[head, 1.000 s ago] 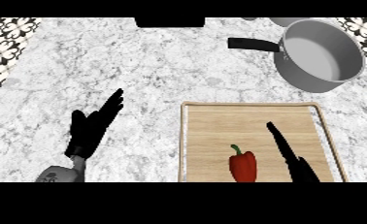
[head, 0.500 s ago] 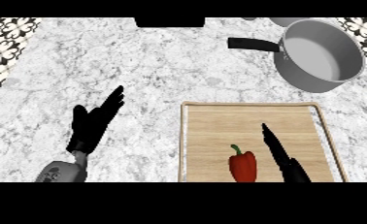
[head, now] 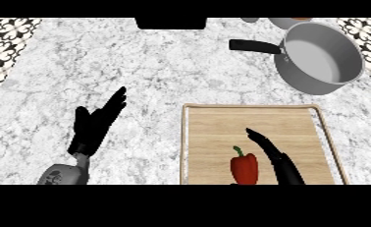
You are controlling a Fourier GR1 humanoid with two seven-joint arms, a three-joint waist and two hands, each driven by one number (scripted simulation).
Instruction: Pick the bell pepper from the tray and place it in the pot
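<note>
A red bell pepper [head: 244,168] with a green stem lies near the front edge of the wooden tray [head: 217,127]. Just right of the pepper my right hand [head: 278,159] comes in edge-on from below, fingers bent toward it, apart from the pepper by a narrow gap. The grey pot [head: 319,56] with a black handle stands at the back right, beyond the tray, and holds nothing. At the lower left my left hand [head: 92,127] rests open over the counter, fingers pointing up.
The marble counter [head: 145,69] spreads around the tray. A black object [head: 171,23] sits at the back edge in the middle. Part of another vessel [head: 290,22] shows behind the pot. Patterned tiles line both upper corners.
My right hand has slid left across the tray toward the pepper and sunk lower in the view. The left hand, pepper and pot stay where they were.
</note>
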